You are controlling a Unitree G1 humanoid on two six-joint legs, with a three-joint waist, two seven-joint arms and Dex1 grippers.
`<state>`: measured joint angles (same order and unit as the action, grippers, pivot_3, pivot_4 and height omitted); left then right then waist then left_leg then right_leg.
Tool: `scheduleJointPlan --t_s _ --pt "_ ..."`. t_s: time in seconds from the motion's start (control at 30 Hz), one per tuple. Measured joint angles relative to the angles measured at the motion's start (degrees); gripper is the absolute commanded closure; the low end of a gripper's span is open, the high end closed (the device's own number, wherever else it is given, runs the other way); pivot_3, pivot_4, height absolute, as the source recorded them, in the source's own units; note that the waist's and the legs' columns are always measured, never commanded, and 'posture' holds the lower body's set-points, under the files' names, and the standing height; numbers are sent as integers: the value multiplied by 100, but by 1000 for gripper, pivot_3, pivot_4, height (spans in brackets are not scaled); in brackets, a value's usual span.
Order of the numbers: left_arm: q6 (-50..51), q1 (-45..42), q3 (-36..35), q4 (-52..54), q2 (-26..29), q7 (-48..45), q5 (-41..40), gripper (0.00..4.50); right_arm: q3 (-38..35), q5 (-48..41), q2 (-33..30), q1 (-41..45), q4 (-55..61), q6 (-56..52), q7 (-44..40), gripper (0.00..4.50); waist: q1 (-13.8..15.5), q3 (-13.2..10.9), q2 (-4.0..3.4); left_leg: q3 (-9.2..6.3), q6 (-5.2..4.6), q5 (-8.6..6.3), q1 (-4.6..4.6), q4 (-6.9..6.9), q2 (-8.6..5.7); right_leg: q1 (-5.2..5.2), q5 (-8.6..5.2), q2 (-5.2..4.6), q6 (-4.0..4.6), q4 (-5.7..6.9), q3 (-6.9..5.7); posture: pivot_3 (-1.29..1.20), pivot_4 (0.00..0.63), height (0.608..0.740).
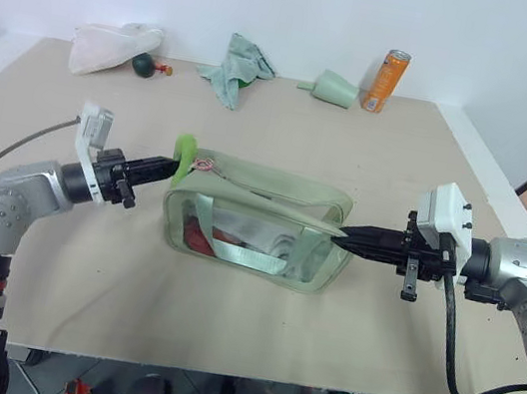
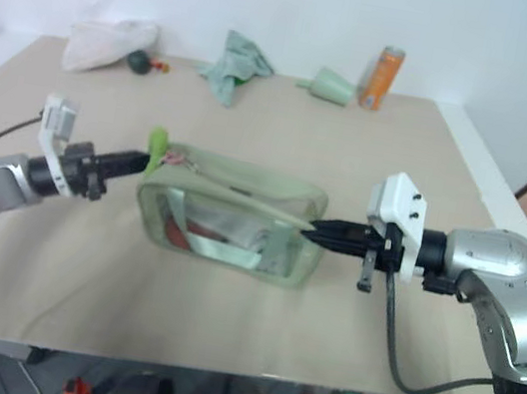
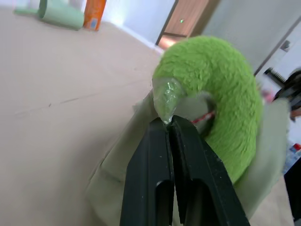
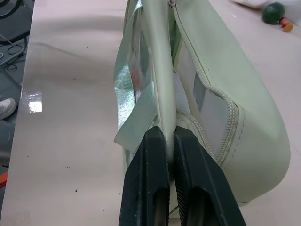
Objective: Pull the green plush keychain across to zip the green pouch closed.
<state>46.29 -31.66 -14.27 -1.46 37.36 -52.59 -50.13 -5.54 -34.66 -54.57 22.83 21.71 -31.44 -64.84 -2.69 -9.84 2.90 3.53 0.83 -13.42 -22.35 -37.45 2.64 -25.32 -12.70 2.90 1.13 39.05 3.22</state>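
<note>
The green pouch point(image 1: 256, 228) lies mid-table, its clear side panel facing me and a green strap on its outside. At its left end sits the green plush keychain point(image 1: 183, 157), a lime fuzzy ring joined to the zipper by a pinkish link point(image 1: 202, 163). My left gripper point(image 1: 171, 169) reaches in level from the left. In the left wrist view its fingers point(image 3: 155, 155) are shut on a small clear tab of the keychain point(image 3: 221, 89). My right gripper point(image 1: 342, 237) is shut on the pouch's right-end rim point(image 4: 162, 94), its fingers point(image 4: 153, 169) pinching the pale edge.
Along the table's far edge lie a white bag point(image 1: 112, 45), a dark green round toy point(image 1: 144, 63), a teal rag point(image 1: 235, 66), a pale green cone cup point(image 1: 334, 90) and an orange can point(image 1: 388, 80). The table's front edge point(image 1: 244, 374) runs well below the pouch.
</note>
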Motion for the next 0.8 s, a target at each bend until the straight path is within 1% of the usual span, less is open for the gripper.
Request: scheduleJointPlan --t_s 0.17,0.27,0.33,0.4,0.5,0.57,0.67,0.7,0.8 --pt "36 -893 -180 334 -25 102 -402 4429 36 0 42 13 2 22 -5 4500 -4 -1 2 9 1 0 2 0 -4 1 1 -2 -2 -1 12 0 150 740" --pt "85 -995 -111 469 1 31 -415 4429 38 5 54 15 2 30 -5 4500 -9 -1 1 10 1 -1 4 3 -3 1 1 0 -2 -1 14 0 150 740" --pt "70 -992 149 553 133 -138 -248 4429 38 11 58 17 2 36 -1 4500 -5 -1 2 5 1 0 3 2 -3 1 1 1 -2 -1 9 0 150 740" --pt "-102 -951 480 667 319 -373 77 4429 39 13 63 17 2 37 5 4500 -5 -1 1 8 2 0 5 3 -3 1 1 1 -2 0 12 0 150 740" --pt "-329 -823 851 669 450 -625 539 4429 39 13 68 16 4 37 23 4500 -6 -1 1 8 2 0 6 2 -3 1 1 1 -2 0 12 0 150 740" --pt "-377 -755 1036 639 447 -695 739 3803 38 13 68 8 7 36 39 4500 -3 -1 2 7 1 0 4 1 -3 1 1 1 -2 0 11 0 150 740" --pt "-365 -776 1158 535 413 -796 803 2913 31 9 68 -28 64 32 66 4500 -5 -1 2 9 1 0 3 2 -3 0 1 1 -2 0 14 0 150 740" --pt "-365 -784 1173 531 401 -832 816 2508 26 6 67 -38 76 29 90 4500 -6 -1 2 9 1 0 3 2 -2 0 1 2 -2 -1 14 0 150 740" --pt "-370 -824 1179 514 365 -881 862 1490 22 3 67 -50 87 20 120 4500 -4 -1 2 6 1 0 4 2 -2 1 1 2 -2 0 11 0 150 740"
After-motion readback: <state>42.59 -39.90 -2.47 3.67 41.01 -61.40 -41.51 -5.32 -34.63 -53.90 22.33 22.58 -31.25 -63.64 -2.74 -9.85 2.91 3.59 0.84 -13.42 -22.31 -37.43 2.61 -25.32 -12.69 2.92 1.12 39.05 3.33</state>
